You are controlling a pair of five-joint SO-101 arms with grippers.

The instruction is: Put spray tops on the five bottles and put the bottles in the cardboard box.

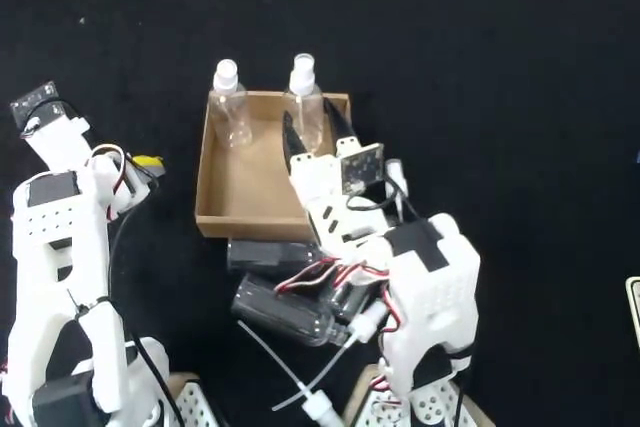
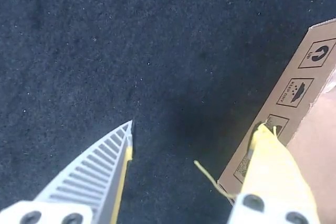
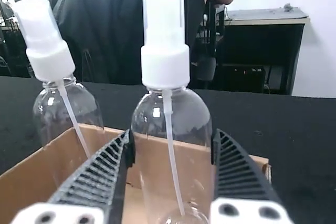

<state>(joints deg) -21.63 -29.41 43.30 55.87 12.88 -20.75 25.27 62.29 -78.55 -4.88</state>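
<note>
An open cardboard box lies mid-table. Two clear bottles with white spray tops stand at its far end: one at the left corner, the other to its right. My right gripper is shut on that second bottle, its black fingers pressed to both sides of it, and the first bottle stands beside. My left gripper is open and empty, low over the black cloth just outside the box's left wall; from above, the left gripper sits left of the box.
A clear bottle lies on its side in front of the box beside the right arm's base. A loose white spray top with its tube lies at the front edge. Black cloth stretches open to the right and far side.
</note>
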